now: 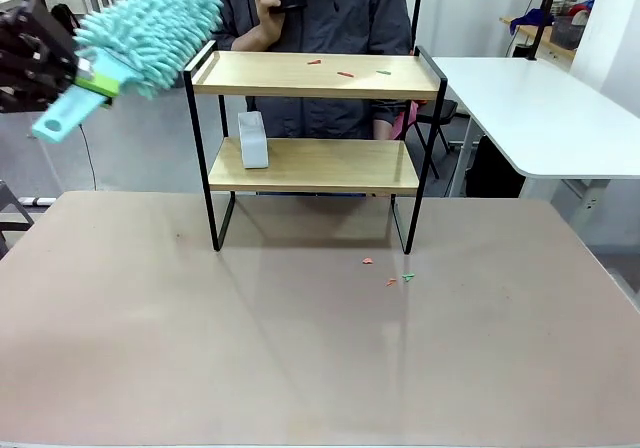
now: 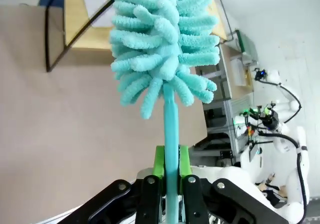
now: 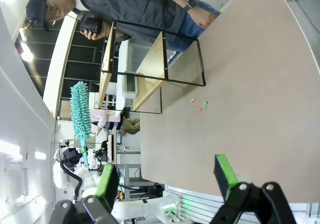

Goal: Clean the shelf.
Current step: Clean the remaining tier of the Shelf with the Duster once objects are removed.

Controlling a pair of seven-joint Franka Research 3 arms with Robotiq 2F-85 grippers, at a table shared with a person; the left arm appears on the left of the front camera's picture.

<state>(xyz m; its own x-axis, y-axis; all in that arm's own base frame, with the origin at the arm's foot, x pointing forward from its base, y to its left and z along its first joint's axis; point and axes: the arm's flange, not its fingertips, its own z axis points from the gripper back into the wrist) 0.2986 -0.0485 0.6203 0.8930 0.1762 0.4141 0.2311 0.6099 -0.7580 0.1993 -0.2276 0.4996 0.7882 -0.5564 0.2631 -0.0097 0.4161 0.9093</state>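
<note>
The left gripper (image 2: pixel 171 163) clamps its jaws on the stiff handle of the seemingly light, soft duster (image 1: pixel 150 18) near the rigid shelf (image 1: pixel 315 73), while the right gripper (image 3: pixel 166 175) gapes empty.

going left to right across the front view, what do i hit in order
left hand → teal duster it grips → shelf, first the white block on its lower board, then the scraps on its top board → white side table
</note>
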